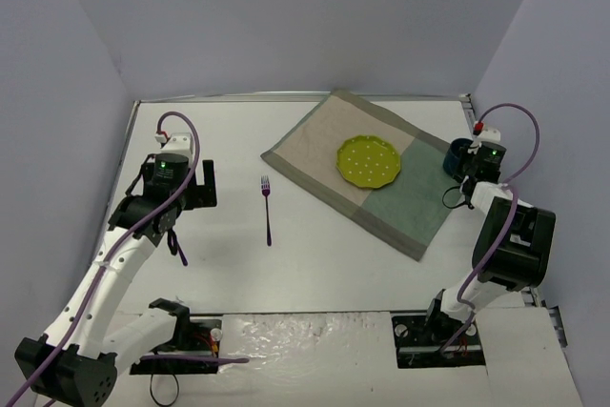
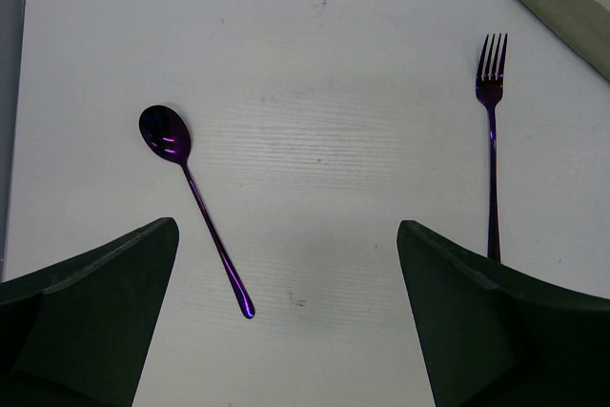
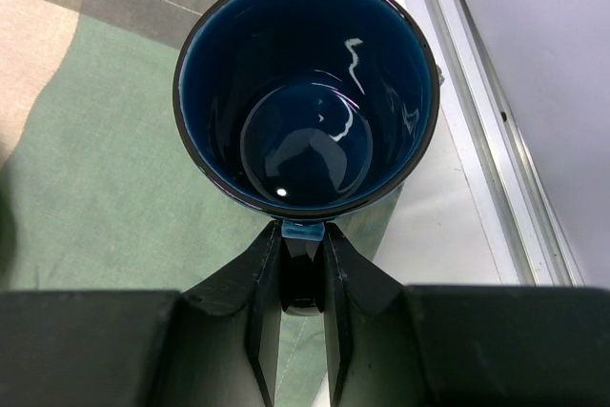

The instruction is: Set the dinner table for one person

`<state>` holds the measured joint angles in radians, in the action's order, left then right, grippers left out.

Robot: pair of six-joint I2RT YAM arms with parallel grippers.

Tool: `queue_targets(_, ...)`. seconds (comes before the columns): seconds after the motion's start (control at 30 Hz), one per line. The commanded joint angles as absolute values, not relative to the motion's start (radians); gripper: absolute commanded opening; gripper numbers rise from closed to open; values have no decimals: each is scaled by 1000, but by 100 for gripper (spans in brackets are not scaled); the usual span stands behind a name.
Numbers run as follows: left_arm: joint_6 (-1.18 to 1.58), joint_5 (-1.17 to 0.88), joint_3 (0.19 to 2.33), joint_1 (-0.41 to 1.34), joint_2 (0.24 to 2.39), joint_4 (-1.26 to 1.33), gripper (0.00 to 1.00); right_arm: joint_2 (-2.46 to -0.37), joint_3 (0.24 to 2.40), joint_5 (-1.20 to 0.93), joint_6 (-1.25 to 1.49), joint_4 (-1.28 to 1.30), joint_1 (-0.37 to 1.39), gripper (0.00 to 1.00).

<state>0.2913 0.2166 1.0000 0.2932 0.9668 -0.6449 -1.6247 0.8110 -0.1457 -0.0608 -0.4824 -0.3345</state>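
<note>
Place setting in progress. The worktop [image 1: 334, 264] is a white, rigid, fixed slab spanning the whole scene. It is not a thing to be gripped, and its smooth face will probably let thin cutlery slide when pushed. A cloth placemat [image 1: 419, 202] lies skewed at far centre-right, with a green plate [image 1: 369, 160] on it. A purple fork [image 1: 268, 209] lies on bare worktop just left of the placemat, and a matching spoon [image 2: 201, 209] lies farther left, well apart from the fork. Both are flat, stiff, light and glossy, so each is best pinched across the middle of its handle. The left gripper [image 2: 286, 235] hangs above the spoon and fork, its jaws wide apart, holding and touching nothing. The right gripper [image 3: 303, 245] has its jaws clamped on the handle of a dark blue mug [image 3: 305, 92], which is glazed, heavy for its size and breakable. The mug stands upright at the placemat's right edge, near the worktop's metal rim; whether it rests or is lifted cannot be told.
</note>
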Motion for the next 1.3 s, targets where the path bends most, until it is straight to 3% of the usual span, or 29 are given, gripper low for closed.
queue_targets(0.0,283,241,1008,296,966,-598,97,-1618,876,-160,-83,-657,-346,0)
queue_targets(0.23,282,242,1007,296,968,-597,97,-1622,830,-164,-81,-683,-347,3)
queue_targets(0.4,283,242,1006,296,969,-595,97,-1573,800,-144,-74,-666,-350,36)
queue_targets(0.6,286,239,1005,295,972,-595,97,-1455,780,-95,-37,-616,-342,63)
queue_targets(0.83,298,259,1005,291,991,-601,97,-1300,800,-32,65,-536,-254,84)
queue_targets(1.27,401,229,988,272,1063,-603,97,-1254,863,56,196,-344,180,97)
